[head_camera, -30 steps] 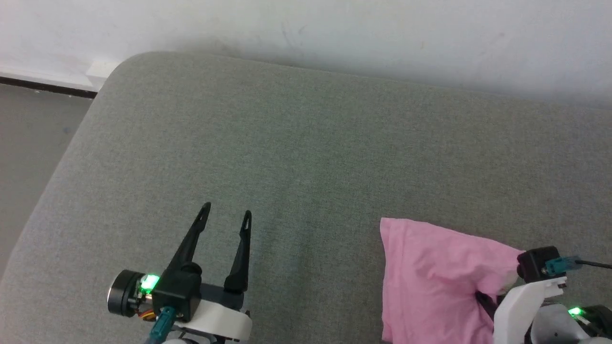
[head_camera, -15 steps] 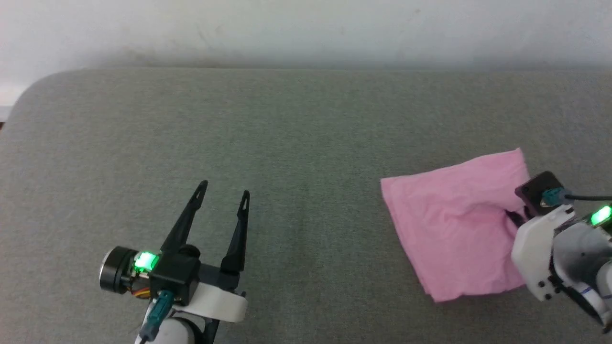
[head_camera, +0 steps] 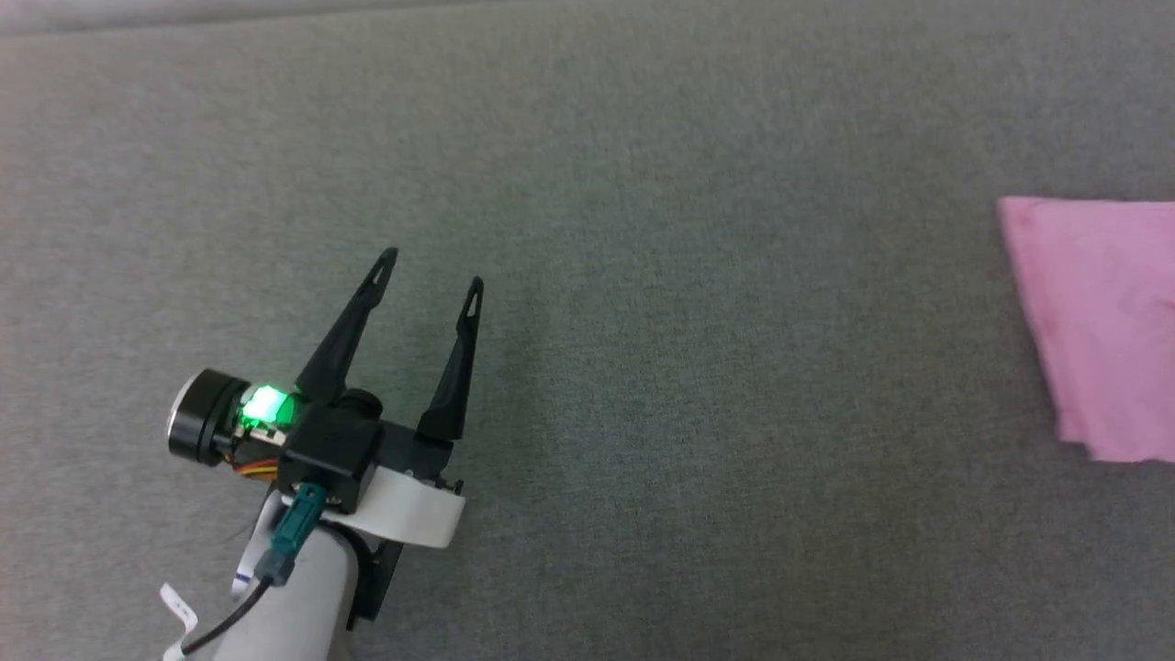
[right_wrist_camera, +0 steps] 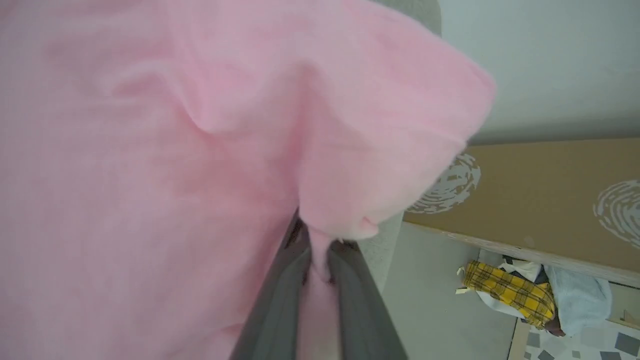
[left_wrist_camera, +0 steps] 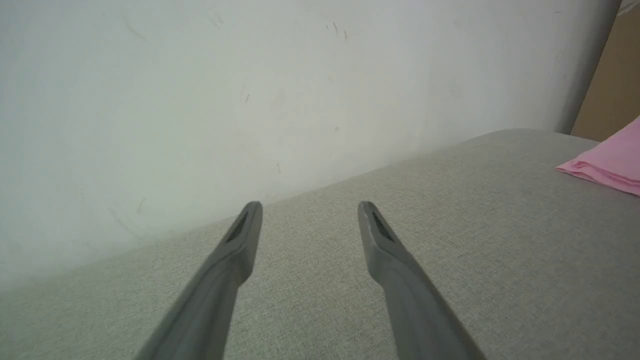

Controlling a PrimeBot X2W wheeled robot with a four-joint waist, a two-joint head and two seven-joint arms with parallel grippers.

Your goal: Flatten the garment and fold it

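Right gripper (right_wrist_camera: 320,244) pinched on pink cloth; left gripper (head_camera: 430,272) spread and empty.

Right fingers are pressed together on a bunched fold of the garment (right_wrist_camera: 150,150), which drapes slack around them. In the head view the garment lies at the right edge of the grey cushion (head_camera: 643,275), well apart from the left gripper. Judged light, thin and limp: it should sag and crease rather than slip. Best held at corners, one per gripper, to stretch it flat.

The garment (head_camera: 1097,321) runs off the head view's right edge, so its far side is unseen. In the right wrist view it is blurred, spills past the left edge, and hides the tips of the right gripper (right_wrist_camera: 318,255).
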